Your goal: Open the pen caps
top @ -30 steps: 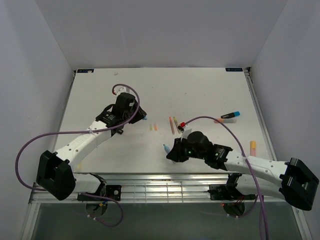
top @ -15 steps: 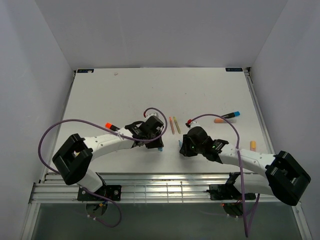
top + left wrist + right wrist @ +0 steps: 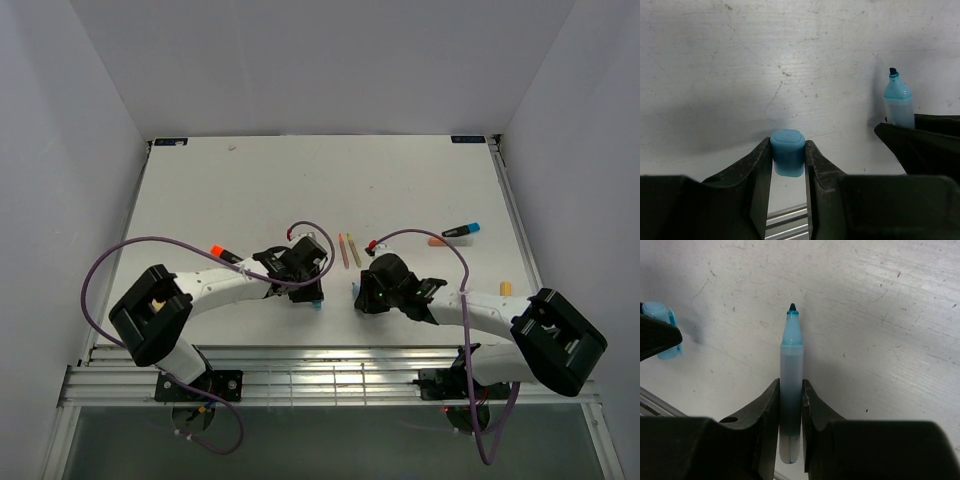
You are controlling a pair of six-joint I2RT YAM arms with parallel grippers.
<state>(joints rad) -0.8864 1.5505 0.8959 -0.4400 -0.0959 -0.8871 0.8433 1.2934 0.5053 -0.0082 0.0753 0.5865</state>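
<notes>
My left gripper (image 3: 788, 150) is shut on a stubby blue pen cap (image 3: 788, 152), its closed end pointing away from me, low over the white table. In the top view it sits near the front middle (image 3: 316, 298). My right gripper (image 3: 790, 385) is shut on a pale teal marker barrel (image 3: 791, 370), whose bare dark tip (image 3: 791, 307) is uncovered and points away. The same marker (image 3: 898, 102) shows at the right of the left wrist view. Cap and marker are apart, side by side; the cap (image 3: 662, 330) lies left of the marker tip.
An orange-tipped marker (image 3: 222, 250) lies just behind my left arm. Two thin stick pens (image 3: 347, 249) lie just behind the grippers. An orange piece (image 3: 437, 241), a black and blue marker (image 3: 462, 230) and a yellow-orange piece (image 3: 505, 290) lie at the right. Metal rails (image 3: 300, 375) run along the front edge.
My left arm has swung from the back left to the near middle, beside the right gripper, blue cap still in its jaws. The right gripper has shifted slightly rightward with the marker.
</notes>
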